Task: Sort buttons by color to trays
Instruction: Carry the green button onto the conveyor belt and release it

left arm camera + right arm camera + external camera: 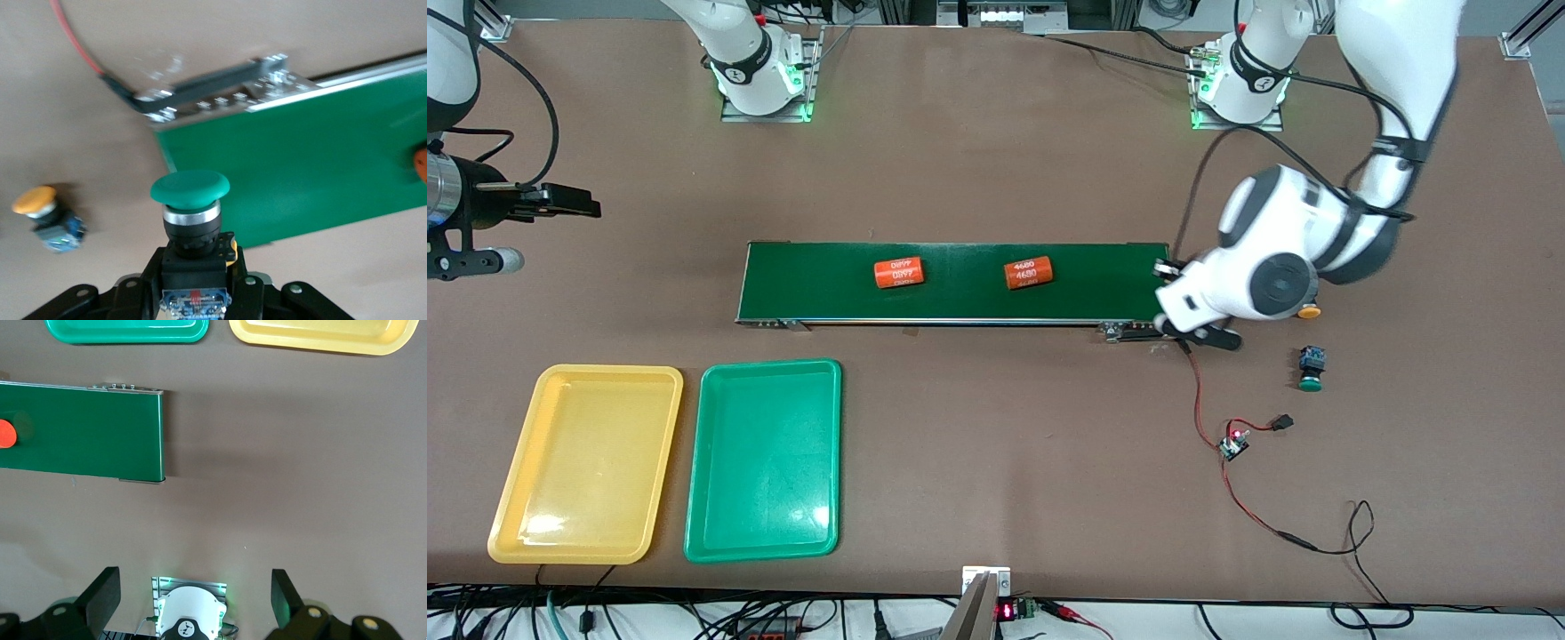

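- The left hand is closed on the black-and-blue body of a green-capped button, over the left arm's end of the conveyor belt. The grip sits low on the body. A fast swing could tilt the button or work it loose.
- The green tray lies well apart, toward the right arm's end of the worktop. The yellow tray lies just beside it. A release off target could put the button in the wrong tray.
- A low carry along the belt could strike the orange cylinders.
- A yellow-capped button and a second green-capped button lie on the worktop near the arm. A careless return could knock either one.
- The red wires trail near the belt end and could snag.
- The right hand waits with its fingers wide apart over the worktop's right-arm end. Both arms could crowd the trays.
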Controlling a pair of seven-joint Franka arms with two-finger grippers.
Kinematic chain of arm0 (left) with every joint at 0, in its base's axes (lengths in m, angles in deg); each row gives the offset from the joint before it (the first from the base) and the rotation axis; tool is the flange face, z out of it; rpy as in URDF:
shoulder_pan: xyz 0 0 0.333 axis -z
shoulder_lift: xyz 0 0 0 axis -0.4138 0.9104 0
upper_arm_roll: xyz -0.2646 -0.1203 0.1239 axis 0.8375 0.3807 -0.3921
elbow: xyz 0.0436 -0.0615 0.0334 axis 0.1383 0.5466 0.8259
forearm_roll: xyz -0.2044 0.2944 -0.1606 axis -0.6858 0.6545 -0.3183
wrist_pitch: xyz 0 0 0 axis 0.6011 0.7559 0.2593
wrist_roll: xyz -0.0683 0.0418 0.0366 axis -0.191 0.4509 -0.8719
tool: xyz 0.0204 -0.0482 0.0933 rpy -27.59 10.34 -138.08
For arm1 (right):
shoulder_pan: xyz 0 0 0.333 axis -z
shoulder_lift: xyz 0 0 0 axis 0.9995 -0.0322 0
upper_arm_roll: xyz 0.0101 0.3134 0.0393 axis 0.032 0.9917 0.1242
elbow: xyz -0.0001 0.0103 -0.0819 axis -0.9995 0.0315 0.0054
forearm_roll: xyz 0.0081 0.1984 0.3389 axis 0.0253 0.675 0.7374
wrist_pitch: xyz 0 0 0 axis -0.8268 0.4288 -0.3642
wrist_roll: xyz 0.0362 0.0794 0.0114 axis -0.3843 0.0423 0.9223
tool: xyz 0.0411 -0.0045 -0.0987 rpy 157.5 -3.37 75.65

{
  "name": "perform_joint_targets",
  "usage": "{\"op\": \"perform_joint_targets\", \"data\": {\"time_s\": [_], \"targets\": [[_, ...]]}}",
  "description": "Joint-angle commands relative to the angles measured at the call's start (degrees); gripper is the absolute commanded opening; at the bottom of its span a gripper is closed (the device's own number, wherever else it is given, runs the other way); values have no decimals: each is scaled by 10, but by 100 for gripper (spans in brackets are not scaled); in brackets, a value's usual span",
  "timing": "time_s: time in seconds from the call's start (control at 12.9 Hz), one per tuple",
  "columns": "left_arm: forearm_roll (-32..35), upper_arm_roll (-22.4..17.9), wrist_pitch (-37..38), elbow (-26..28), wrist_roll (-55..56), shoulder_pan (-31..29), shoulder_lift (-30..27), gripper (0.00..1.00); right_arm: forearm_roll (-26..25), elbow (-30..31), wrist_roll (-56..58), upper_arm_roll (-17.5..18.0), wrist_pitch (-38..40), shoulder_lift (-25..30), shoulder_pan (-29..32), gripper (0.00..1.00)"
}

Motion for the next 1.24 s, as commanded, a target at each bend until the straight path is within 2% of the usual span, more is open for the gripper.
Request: {"op": "perform_joint_targets", "data": {"time_s": [0.0,0.15,0.31,0.39,0.46,0.54,0.7,0.85,1.0,1.16], "targets": [[-9,25,-66,63,43,-6,-18,20,9,-4,9,2,9,-1,5,100],[-9,28,-143,102,74,1,-15,21,9,-3,9,2,9,-1,5,100],[-9,28,-187,119,86,10,-7,25,9,-3,10,2,9,-1,5,100],[-9,28,-187,118,92,13,-7,41,9,-3,10,2,9,-1,5,100],[-8,29,-185,116,93,13,-7,79,9,-3,10,2,9,-1,5,100],[-7,29,-182,114,85,11,-10,100,9,-2,9,2,9,-1,5,100],[-9,47,-167,103,94,8,-16,100,9,-2,9,2,9,-1,5,100],[-10,49,-125,69,106,6,-31,100,9,17,9,4,9,7,-1,100],[-4,40,-58,24,102,-6,-40,100,9,64,5,8,-13,37,-4,100],[-2,4,-15,-5,99,-18,-44,100,9,142,5,9,-75,88,-4,100]]}}
